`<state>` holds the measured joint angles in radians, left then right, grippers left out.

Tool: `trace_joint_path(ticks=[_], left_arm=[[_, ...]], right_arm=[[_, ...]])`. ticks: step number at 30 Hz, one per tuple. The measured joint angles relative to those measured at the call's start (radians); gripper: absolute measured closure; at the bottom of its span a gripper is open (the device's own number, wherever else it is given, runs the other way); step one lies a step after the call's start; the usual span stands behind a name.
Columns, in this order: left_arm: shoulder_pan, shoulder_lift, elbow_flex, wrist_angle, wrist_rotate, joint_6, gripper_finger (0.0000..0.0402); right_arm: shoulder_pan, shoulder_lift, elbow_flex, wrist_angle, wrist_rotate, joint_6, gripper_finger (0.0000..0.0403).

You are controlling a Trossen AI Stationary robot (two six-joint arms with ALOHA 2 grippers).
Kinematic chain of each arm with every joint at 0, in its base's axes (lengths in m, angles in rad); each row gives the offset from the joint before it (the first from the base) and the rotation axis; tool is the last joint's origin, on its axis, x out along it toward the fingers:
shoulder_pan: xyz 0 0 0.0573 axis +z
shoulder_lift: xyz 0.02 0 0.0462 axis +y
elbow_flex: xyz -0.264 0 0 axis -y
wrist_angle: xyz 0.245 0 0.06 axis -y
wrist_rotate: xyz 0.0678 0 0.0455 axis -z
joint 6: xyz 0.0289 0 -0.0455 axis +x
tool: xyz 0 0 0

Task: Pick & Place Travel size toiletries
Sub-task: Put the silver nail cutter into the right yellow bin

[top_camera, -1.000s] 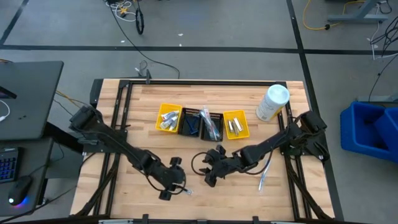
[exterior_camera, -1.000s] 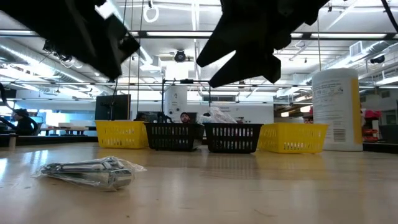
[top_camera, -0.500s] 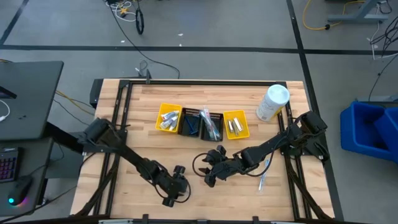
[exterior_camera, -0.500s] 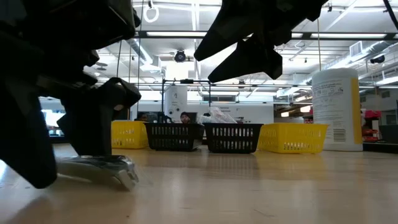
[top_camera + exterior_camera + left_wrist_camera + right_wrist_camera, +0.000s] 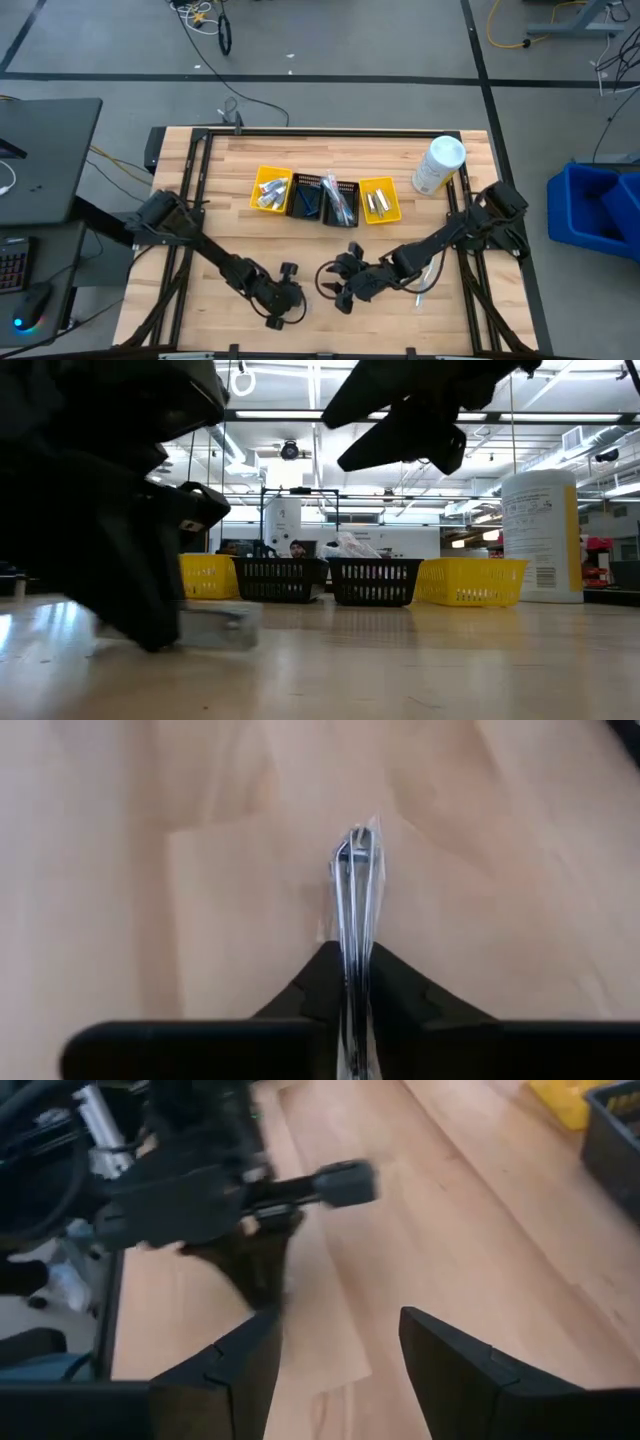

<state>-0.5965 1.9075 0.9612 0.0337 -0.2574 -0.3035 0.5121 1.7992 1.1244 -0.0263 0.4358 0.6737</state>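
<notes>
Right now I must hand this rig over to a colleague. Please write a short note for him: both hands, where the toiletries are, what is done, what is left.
Left hand: shut on a clear-wrapped nail clipper, low at the table's front edge.
Right hand: open, empty, hovering beside the left one.
Done: the two yellow bins and two black baskets in the middle row already hold toiletries.
Left: lift the wrapped nail clipper and take it to a bin; one more wrapped item lies by the right arm. The large white bottle stands at the back right.
</notes>
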Motion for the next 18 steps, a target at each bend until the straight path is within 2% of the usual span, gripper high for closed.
trace_joint_path(ticks=[5,8,13,18], left_arm=[[0.02,0.009,-0.006,0.118,-0.126,0.027,0.0373],[0.036,0.005,-0.003,0.188,-0.194,0.078,0.0358],[0.079,0.006,0.005,0.207,-0.181,0.079,0.0356],[0.112,0.005,0.029,0.208,-0.169,0.079,0.0369]], right_arm=[[0.02,0.0,0.0,0.009,-0.001,-0.013,0.0176],[0.02,0.0,0.0,0.004,0.0,-0.018,0.0162],[0.021,0.0,0.0,-0.041,0.003,-0.147,0.0144],[0.021,0.0,0.0,-0.132,0.019,-0.218,0.0146]])
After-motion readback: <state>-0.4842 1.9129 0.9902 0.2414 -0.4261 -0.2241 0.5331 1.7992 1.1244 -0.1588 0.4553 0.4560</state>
